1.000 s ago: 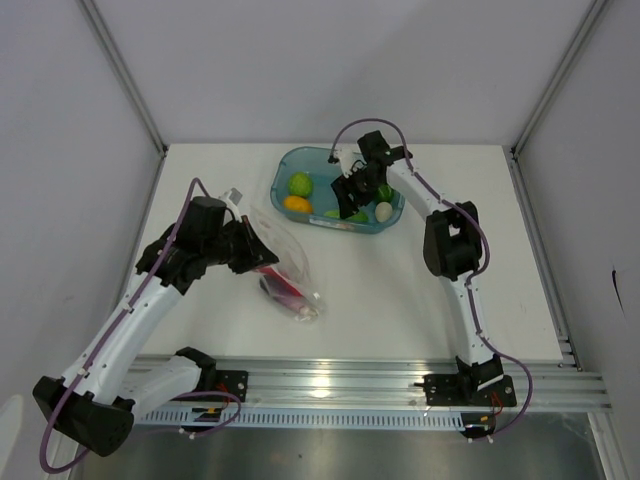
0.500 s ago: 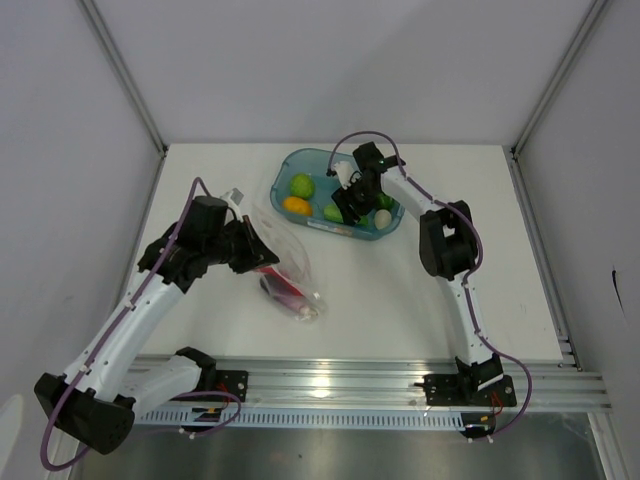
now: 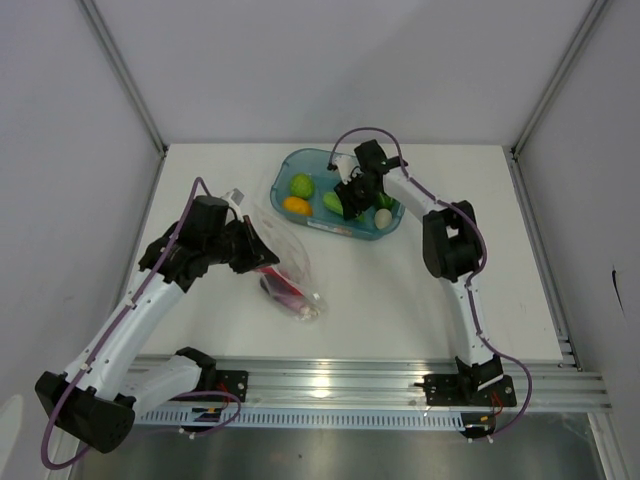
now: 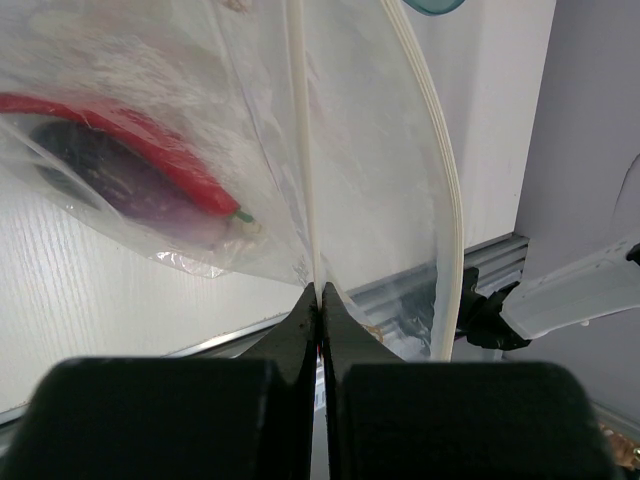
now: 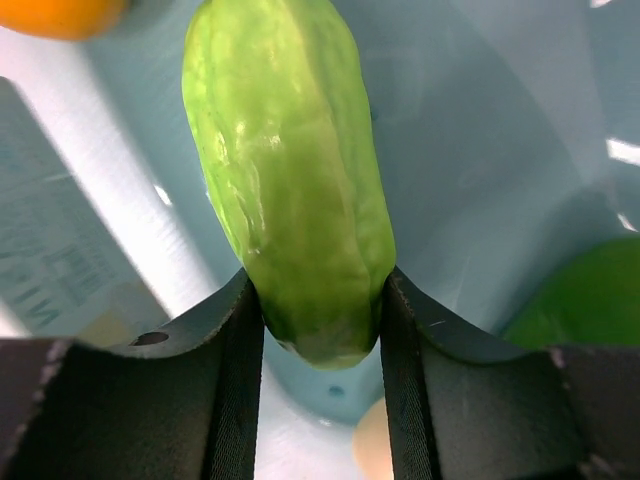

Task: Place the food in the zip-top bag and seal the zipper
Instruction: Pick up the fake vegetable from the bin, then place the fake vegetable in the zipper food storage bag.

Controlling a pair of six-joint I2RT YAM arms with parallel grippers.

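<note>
Your right pincer (image 5: 320,310) is clamped around the light green vegetable (image 5: 290,170), inside the teal tray (image 3: 281,175) by the table's (image 3: 500,260) far edge. Your left pincer (image 4: 318,292) is pinched tight on the mouth edge of the zip-top bag (image 4: 370,200), near the left edge, with the red chili (image 4: 130,140) and purple eggplant (image 4: 100,178) inside.

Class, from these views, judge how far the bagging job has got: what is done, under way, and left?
Done: the red chili and purple eggplant lie inside the zip-top bag. In hand: the left gripper pinches the bag's edge; the right gripper grips the light green vegetable in the teal tray. Left: that vegetable, the green pepper, yellow-orange piece and white egg, then the zipper, whose strips stand apart.
</note>
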